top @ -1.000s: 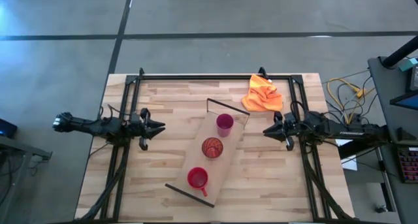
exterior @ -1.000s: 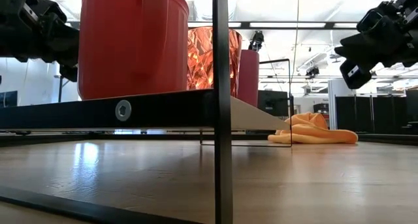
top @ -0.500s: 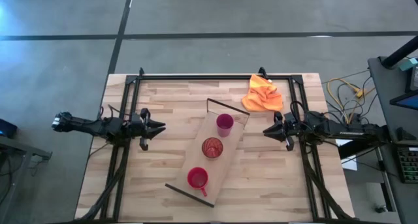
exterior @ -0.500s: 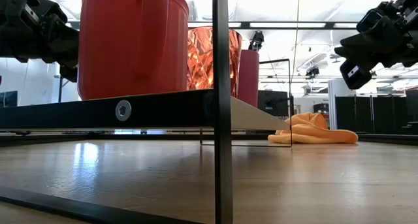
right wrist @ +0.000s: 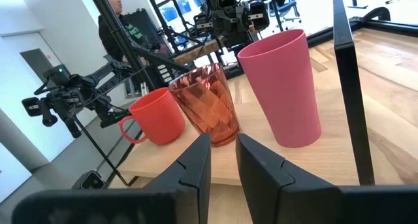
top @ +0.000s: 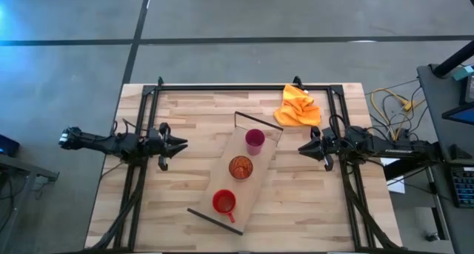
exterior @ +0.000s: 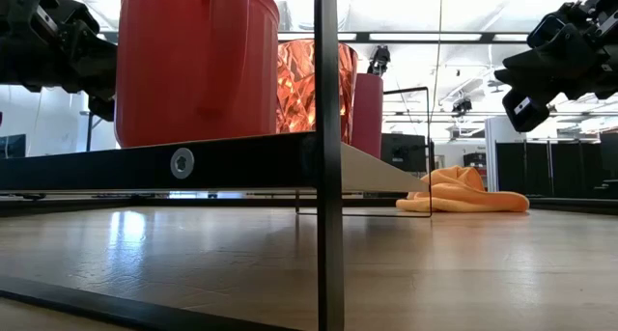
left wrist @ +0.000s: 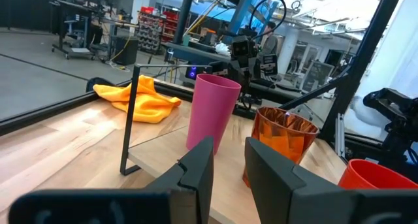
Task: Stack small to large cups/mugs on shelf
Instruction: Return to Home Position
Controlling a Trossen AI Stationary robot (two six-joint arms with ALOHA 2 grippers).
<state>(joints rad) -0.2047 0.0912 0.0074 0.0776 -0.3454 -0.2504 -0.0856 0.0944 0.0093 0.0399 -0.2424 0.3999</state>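
Observation:
The pale wood shelf (top: 258, 174) lies slantwise on the middle of the table on thin dark end frames. Three cups stand upright on it in a row: a magenta cup (top: 255, 141) at the far end, an amber tumbler (top: 240, 167) in the middle and a red mug (top: 224, 202) at the near end. My left gripper (top: 183, 144) hovers left of the shelf, pointing at it, slightly open and empty; its wrist view (left wrist: 228, 152) shows all three cups ahead. My right gripper (top: 301, 148) hovers right of the shelf, also slightly open and empty (right wrist: 223, 149).
An orange cloth (top: 298, 106) lies crumpled near the table's far right corner. Dark frame rails (top: 244, 87) run along the far edge and both sides. Yellow cables (top: 392, 106) lie off the table to the right. A person (right wrist: 117, 18) stands beyond the table's left side.

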